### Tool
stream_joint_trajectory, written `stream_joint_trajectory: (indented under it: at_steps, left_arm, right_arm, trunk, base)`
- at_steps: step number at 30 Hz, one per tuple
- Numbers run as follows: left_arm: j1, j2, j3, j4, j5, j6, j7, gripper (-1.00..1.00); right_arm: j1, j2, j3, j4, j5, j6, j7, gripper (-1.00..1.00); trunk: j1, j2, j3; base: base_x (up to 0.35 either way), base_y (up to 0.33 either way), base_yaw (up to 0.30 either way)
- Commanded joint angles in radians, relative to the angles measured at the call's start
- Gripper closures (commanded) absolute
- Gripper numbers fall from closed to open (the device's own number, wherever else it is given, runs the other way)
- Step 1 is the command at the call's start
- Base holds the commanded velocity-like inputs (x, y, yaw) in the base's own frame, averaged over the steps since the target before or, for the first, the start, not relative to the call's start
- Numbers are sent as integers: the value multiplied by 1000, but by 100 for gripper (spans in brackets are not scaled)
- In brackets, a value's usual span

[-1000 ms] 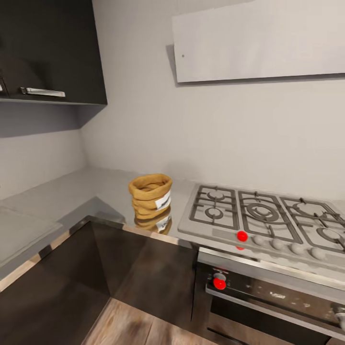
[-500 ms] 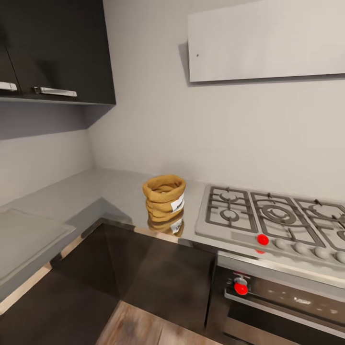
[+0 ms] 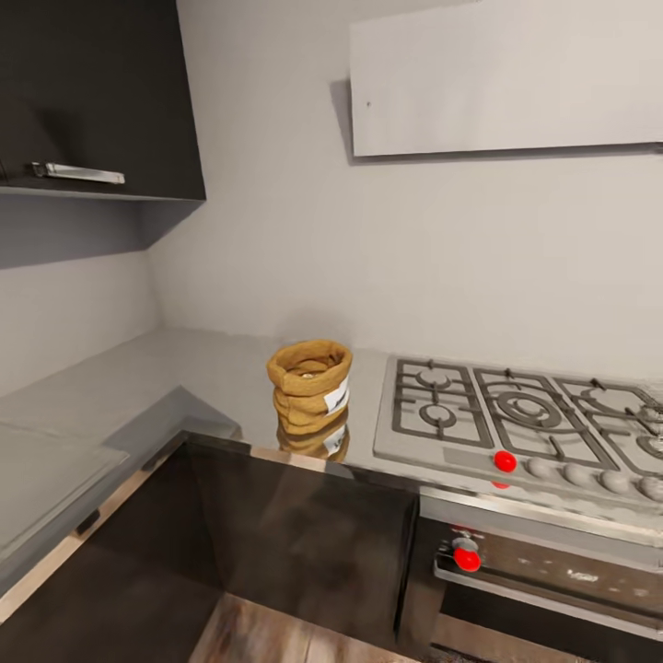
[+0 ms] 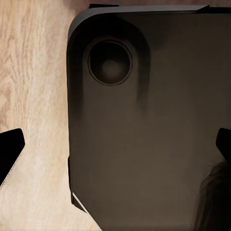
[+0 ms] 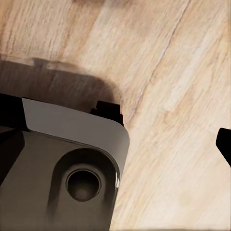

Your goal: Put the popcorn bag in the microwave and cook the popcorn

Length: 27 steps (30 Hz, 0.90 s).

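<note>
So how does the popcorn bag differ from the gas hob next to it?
The popcorn bag is tan-brown, soft and upright with a rolled rim; the gas hob is grey, flat and rigid with grates. The bag is far smaller than the hob. The bag carries a white label, the hob a red knob. Both sit on the countertop.

Head camera faces countertop (image 3: 138,387) corner, fairly near; both wrist cameras face wood floor (image 5: 183,96) closely.

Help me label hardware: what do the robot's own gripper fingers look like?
Little of them shows. The left gripper has plain matte black fingertips, wedge-shaped with angled ends, with no markings or cables visible. In the right wrist view, one fingertip is the same black wedge.
</note>
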Motion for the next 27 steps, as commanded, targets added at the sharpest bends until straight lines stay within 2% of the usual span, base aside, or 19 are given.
stream_joint_trajectory:
  at_steps: [1, 14, 27]
  left_arm:
    - [0, 0, 1, 0, 3, -3, 0, -100]
    - [0, 0, 1, 0, 3, -3, 0, -100]
    - [0, 0, 1, 0, 3, -3, 0, -100]
  right_arm:
    - [-2, -1, -6, 3, 8, -5, 2, -100]
    - [-2, -2, -7, 3, 6, -5, 1, -100]
    - [-1, -1, -7, 3, 6, -5, 1, -100]
  trunk:
    - [0, -1, -1]
    - [0, -1, -1]
    - [0, -1, -1]
  base:
    - [1, 1, -245]
    - [0, 4, -245]
    - [52, 156, -245]
